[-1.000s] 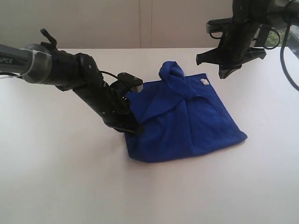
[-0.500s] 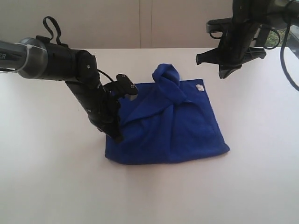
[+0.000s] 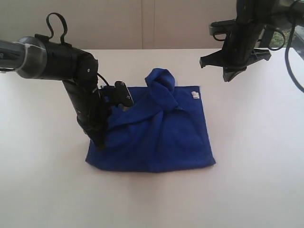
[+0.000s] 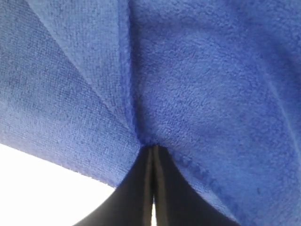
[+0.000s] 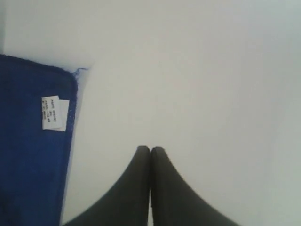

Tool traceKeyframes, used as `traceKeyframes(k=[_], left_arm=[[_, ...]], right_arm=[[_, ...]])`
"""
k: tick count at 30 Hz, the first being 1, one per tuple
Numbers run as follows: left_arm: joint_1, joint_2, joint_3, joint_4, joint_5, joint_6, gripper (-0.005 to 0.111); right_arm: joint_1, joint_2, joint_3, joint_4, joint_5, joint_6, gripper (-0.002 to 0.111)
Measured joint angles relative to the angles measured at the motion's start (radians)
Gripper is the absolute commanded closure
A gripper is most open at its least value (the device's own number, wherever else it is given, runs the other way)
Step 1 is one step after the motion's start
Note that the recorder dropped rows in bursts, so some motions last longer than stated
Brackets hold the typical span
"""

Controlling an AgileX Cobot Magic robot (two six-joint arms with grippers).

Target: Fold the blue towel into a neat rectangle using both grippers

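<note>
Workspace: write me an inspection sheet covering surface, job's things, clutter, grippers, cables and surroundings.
Surface: plain white table.
Job's things: blue towel lies roughly folded and creased, with a twisted lump at its far edge; not yet a neat rectangle. White tag at one corner.
Clutter: nothing seen.
Grippers: left gripper shut on the towel's edge; right gripper shut, empty, held above the table beside the tag corner.
Cables: black loop on the left arm; black cable hanging by the right arm.
Surroundings: plain beige wall behind the table.
</note>
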Motion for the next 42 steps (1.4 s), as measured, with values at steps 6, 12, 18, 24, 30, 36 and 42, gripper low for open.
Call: traceKeyframes(k=[6,12,18,24,30,36,42], left_arm=[[0.0,-0.014,0.004,0.036,0.013,-0.005,0.107],[0.0,-0.1,0.014,0.025,0.018,-0.018,0.107],[0.0,-0.106,0.014,-0.054,-0.022,-0.02,0.107],[0.0,-0.106,0.014,-0.179,-0.136,-0.022,0.107],[0.0,-0.106,0.014,-0.338,-0.307,-0.12,0.107],[0.029,-0.106,0.014,-0.359,-0.31,-0.207,0.107],[0.085,-0.106,0.014,-0.359,-0.236,-0.226,0.107]], right_arm=[[0.0,0.0,0.0,0.03,0.009,-0.02,0.108],[0.0,0.0,0.0,0.112,0.013,-0.044,0.108],[0.0,0.0,0.0,0.329,0.013,-0.206,0.108],[0.023,0.002,0.0,0.472,-0.003,-0.35,0.108],[0.05,0.039,0.0,0.496,0.001,-0.382,0.108],[0.067,0.065,0.0,0.527,0.023,-0.428,0.092],[0.1,0.069,0.0,0.548,0.019,-0.443,0.082]])
